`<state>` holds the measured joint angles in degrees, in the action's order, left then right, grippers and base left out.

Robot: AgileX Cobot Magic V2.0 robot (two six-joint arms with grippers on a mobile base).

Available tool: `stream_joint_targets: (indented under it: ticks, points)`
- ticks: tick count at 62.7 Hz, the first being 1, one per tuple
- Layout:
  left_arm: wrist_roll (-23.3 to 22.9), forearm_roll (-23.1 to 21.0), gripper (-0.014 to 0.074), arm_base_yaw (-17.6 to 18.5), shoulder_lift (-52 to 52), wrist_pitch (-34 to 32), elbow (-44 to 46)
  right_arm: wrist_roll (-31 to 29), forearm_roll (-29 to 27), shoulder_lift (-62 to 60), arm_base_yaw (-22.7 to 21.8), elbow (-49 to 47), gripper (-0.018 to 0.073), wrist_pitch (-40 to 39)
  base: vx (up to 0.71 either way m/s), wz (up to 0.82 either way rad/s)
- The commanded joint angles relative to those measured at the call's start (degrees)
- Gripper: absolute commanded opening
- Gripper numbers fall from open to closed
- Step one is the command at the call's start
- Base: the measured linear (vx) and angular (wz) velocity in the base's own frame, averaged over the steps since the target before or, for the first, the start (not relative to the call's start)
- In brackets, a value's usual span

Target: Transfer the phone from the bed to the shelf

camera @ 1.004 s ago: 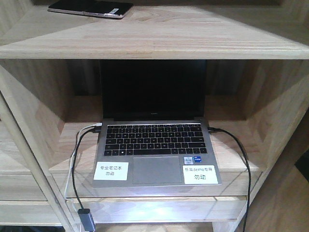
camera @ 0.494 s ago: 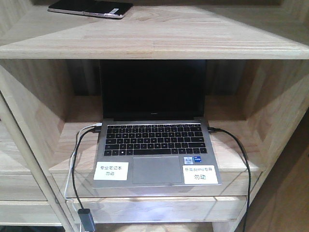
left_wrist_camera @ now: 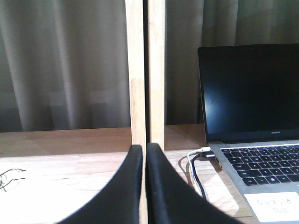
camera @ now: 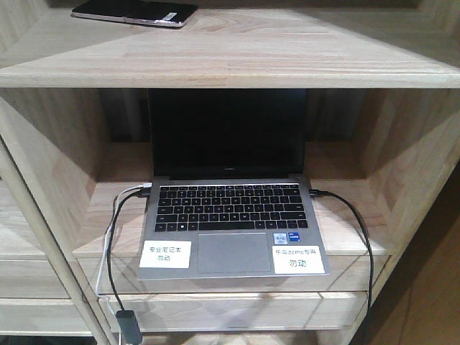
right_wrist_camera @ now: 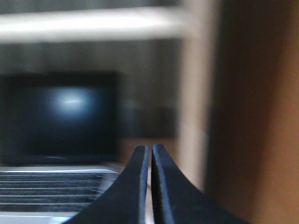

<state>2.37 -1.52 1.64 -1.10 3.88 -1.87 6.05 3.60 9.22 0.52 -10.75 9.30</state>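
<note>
The phone (camera: 134, 12) lies flat on the top board of the shelf (camera: 237, 54), toward the left and back of that board, its glossy black face up and a small pale sticker near its right end; nothing touches it. On the board below sits an open silver laptop (camera: 230, 215) with black keys and a dark screen, its lid leaning back into the compartment. Two white labels are stuck to the palm rest, one on each side of the touchpad. A black cable (camera: 357, 237) is plugged into the laptop's right edge and loops down over the front of the board; on the left edge a white cable and a black cable (camera: 113, 251) are plugged in and hang down toward a small grey adapter near the bottom of the front view. In the left wrist view the left tool (left_wrist_camera: 144, 150) has its two black fingers pressed together with only a hairline slit between them and nothing held; it sits in front of a pair of upright wooden posts (left_wrist_camera: 145, 70), with the laptop's left corner and its cables just to the right. In the blurred right wrist view the right tool (right_wrist_camera: 150, 150) is likewise closed and holds nothing, with the laptop screen off to its left.
</note>
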Motion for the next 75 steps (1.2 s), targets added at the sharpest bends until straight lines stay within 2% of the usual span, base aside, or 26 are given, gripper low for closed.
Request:
stream_joint_targets:
  ticks: [1, 16, 23, 75]
  points:
    - [-0.5, -0.6, 0.0001, 0.3, -0.3, -4.2, 1.4, -0.8, 0.4, -2.1, -2.7, 2.0, -0.0006, -6.4, 0.0, 0.0]
    - [-0.5, -0.6, 0.0001, 0.3, -0.3, -4.2, 1.4, -0.8, 0.4, -10.2, -3.5, 13.1, -0.0006, -11.6, 0.0, 0.0]
    - [-0.5, -0.6, 0.0001, 0.3, -0.3, -4.2, 1.4, -0.8, 0.5, -10.6, -3.4, 12.9, -0.0006, -8.5, 0.0, 0.0]
    - [-0.5, -0.6, 0.0001, 0.3, -0.3, -4.2, 1.4, -0.8, 0.5, -10.7, -3.4, 12.9, -0.0006, -8.5, 0.0, 0.0]
